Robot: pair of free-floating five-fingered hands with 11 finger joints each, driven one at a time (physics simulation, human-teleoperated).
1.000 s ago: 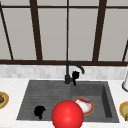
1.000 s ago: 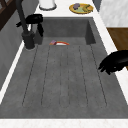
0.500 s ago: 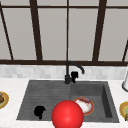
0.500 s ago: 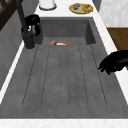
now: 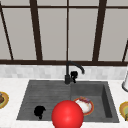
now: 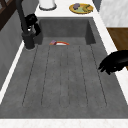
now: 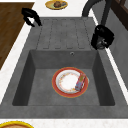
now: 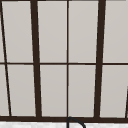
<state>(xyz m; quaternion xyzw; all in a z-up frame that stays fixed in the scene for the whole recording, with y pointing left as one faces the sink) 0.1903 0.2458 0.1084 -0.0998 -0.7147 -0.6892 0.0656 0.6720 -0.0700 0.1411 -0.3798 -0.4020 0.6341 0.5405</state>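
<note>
Black against the grey basin, the right hand (image 5: 74, 75) sits at the faucet (image 5: 67, 78), its fingers curled close about the lever at the side of the post, as the right side view (image 7: 102, 37) shows best; held against the frame of a second ago, it has drawn in tighter around the lever, and it roughly matches the frame of half a second ago, so I judge that the grip on the lever is made but the lever is not yet turned; no water shows at the spout; the left hand (image 5: 39, 111) hangs idle over the ribbed drainboard (image 6: 65, 82) near the front edge of the sink (image 5: 106, 100), fingers drooping loose and apart, holding nothing, and it matches the earlier frames; nothing else has shifted; in the deep basin, just below and to the right of the faucet, lies a plate (image 7: 65, 82) with a red-and-orange rim, flat on the bottom, and a small packet (image 7: 80, 82) rests across its right edge; a red ball (image 5: 67, 115) floats in front of the sink's near edge, between the left hand and the plate as the front view has it; on the counter a yellow dish (image 5: 2, 99) with something brown stands well to the left, another yellow dish (image 5: 124, 110) well to the right, and a white vessel (image 5: 125, 82) behind that one; above, the dark-framed window (image 8: 67, 60) runs behind the faucet's arc.
</note>
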